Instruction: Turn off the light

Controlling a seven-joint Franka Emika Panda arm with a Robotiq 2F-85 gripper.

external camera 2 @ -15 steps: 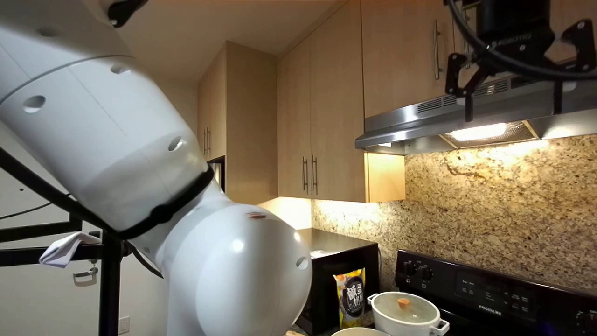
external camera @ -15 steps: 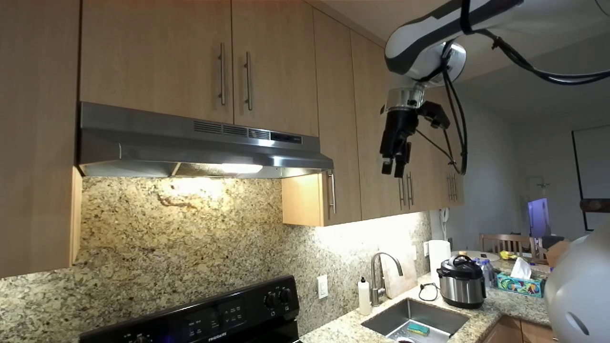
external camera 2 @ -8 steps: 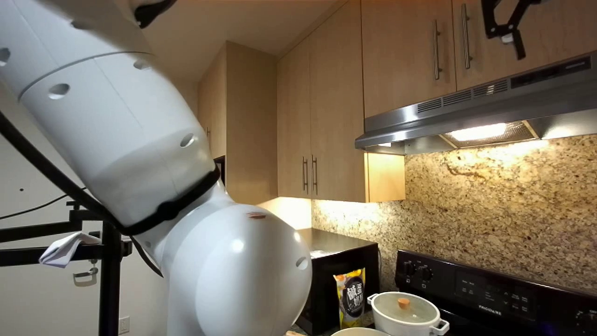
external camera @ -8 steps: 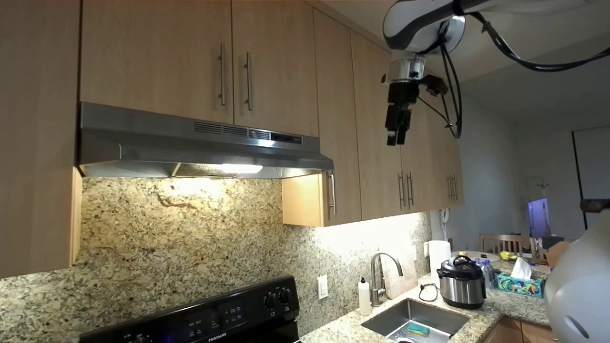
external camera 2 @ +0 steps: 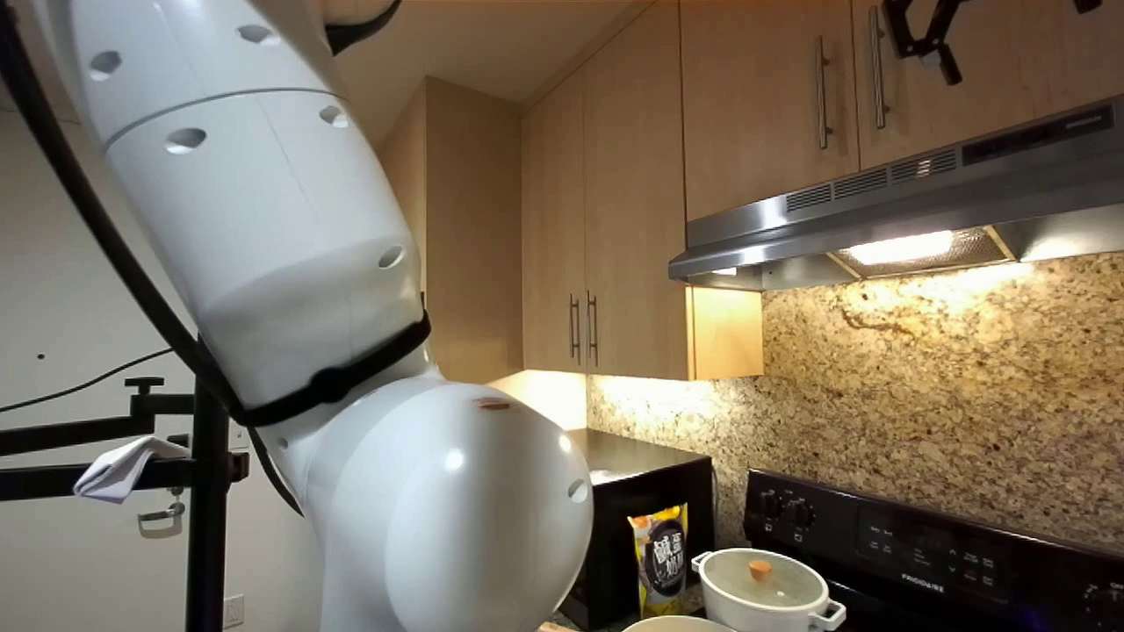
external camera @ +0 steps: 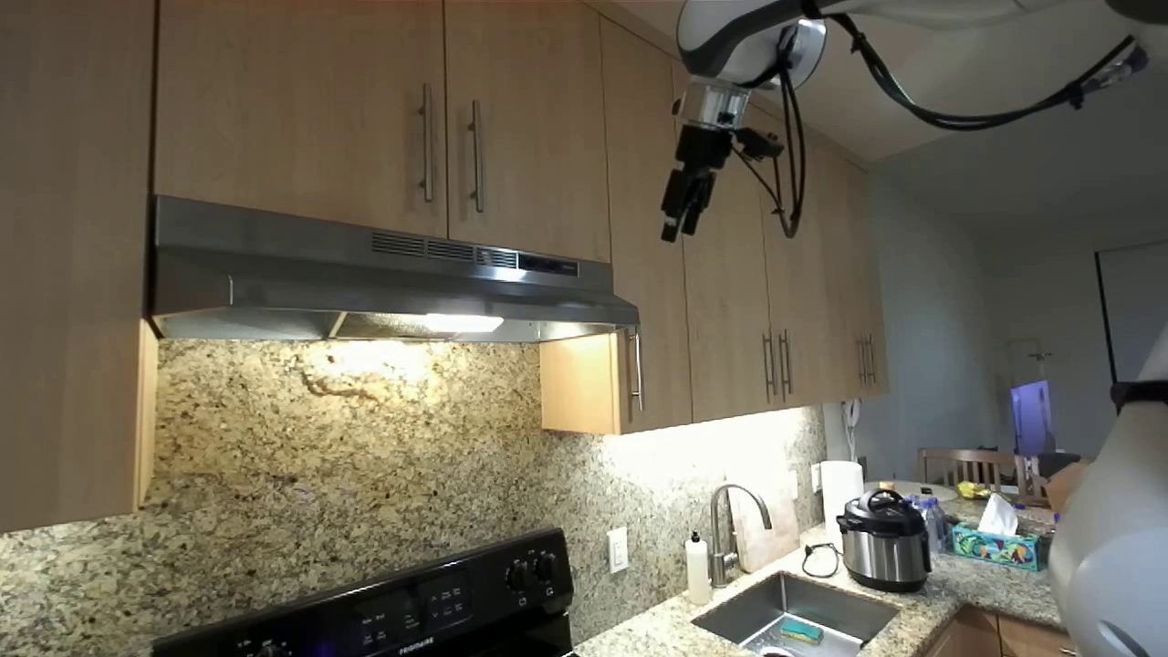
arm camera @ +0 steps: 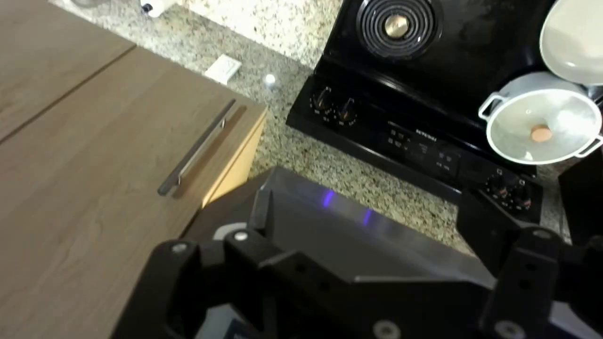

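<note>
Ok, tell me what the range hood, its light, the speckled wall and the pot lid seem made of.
Range hood: likely stainless steel, satin, from its grey metallic sheen.
Light: perhaps glass or plastic; its white glow hides which.
Wall: probably granite, from its mottled grain; finish unclear.
Pot lid: glossy, bright reflections, so likely glass.

Kitchen, wooden cabinets (external camera: 301,109), stainless-steel range hood (external camera: 392,274), black Frigidaire coil-burner range (arm camera: 452,70), sink (external camera: 830,600), gooseneck faucet (external camera: 715,525), electric pressure cooker (external camera: 885,552)
</note>
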